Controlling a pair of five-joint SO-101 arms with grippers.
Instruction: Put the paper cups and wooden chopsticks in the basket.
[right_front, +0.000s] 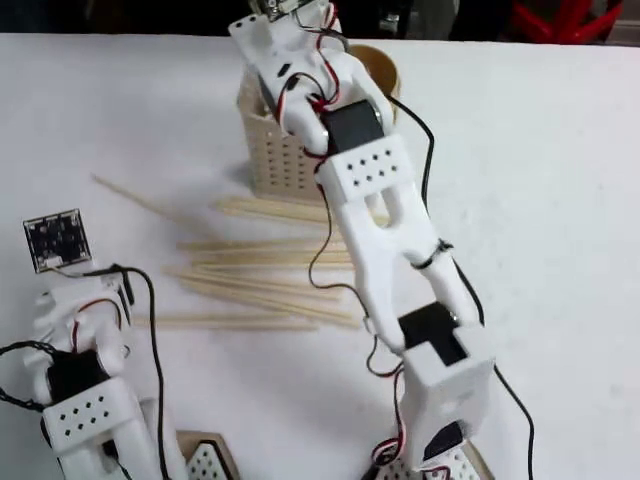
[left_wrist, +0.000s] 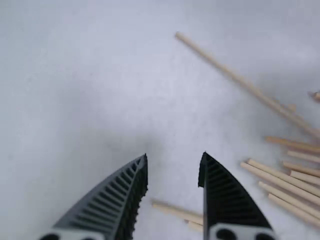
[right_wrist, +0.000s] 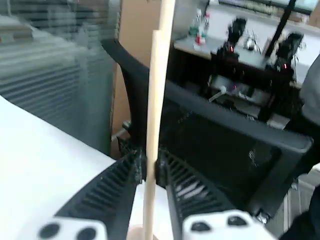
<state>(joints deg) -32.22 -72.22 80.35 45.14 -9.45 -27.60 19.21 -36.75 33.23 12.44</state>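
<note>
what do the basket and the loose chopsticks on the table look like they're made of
Basket: probably moulded plastic, cream with a matt finish; its walls are a regular grid of small holes.
Chopsticks: likely bare wood or bamboo, pale tan and apparently unvarnished; thin, straight sticks with no sheen.

Chopsticks (right_front: 265, 265) lie on the table (right_front: 550, 200), before the basket (right_front: 275, 150).

Matt white table top (right_front: 560, 180), faintly textured, possibly a cloth or paper cover. Thin pale wooden chopsticks (right_front: 265, 275): bare, unvarnished, matt. Cream perforated plastic basket (right_front: 270, 160): dull finish. Brown paper cup (right_front: 385, 65): matt. Left gripper (left_wrist: 172, 170) fingers (left_wrist: 117, 202): black plastic, ribbed inner faces, low sheen. White plastic arm casings (right_front: 380, 220): smooth, satin.
</note>
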